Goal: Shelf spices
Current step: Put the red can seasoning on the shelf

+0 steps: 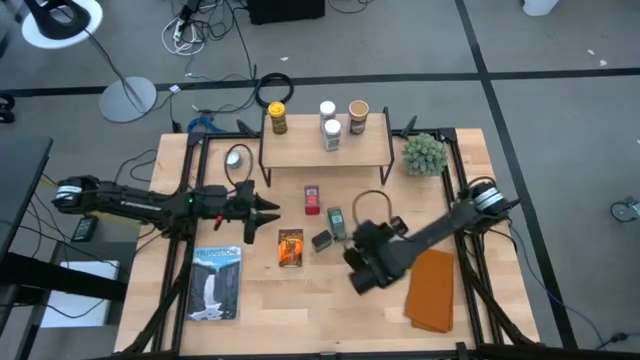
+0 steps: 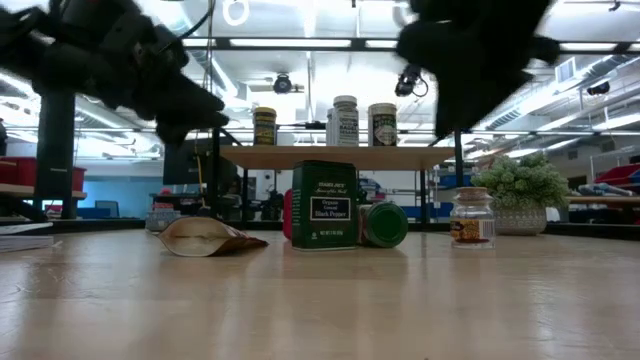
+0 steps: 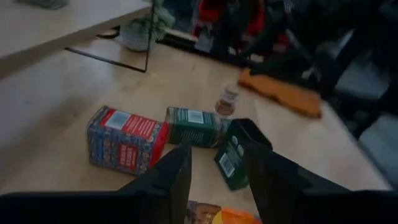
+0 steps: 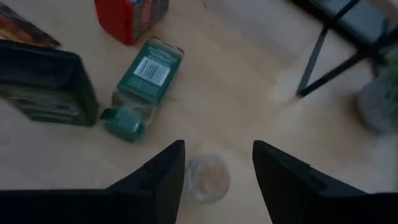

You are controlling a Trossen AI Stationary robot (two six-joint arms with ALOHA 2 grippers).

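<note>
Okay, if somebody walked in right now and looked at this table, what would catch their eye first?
Probably the shelf at the table's far side, with four jars already standing on it. Next, the leftover spices in front of it: a red tin, a green jar on its side, a dark box and an orange packet. The open right gripper hovers over a small clear jar, and the open left gripper hangs beside the cluster.

Beside the red, blue-patterned tin [image 3: 124,140], a green jar [image 3: 194,126] and a dark, possibly dark-green box [image 3: 236,155] are seen.
</note>
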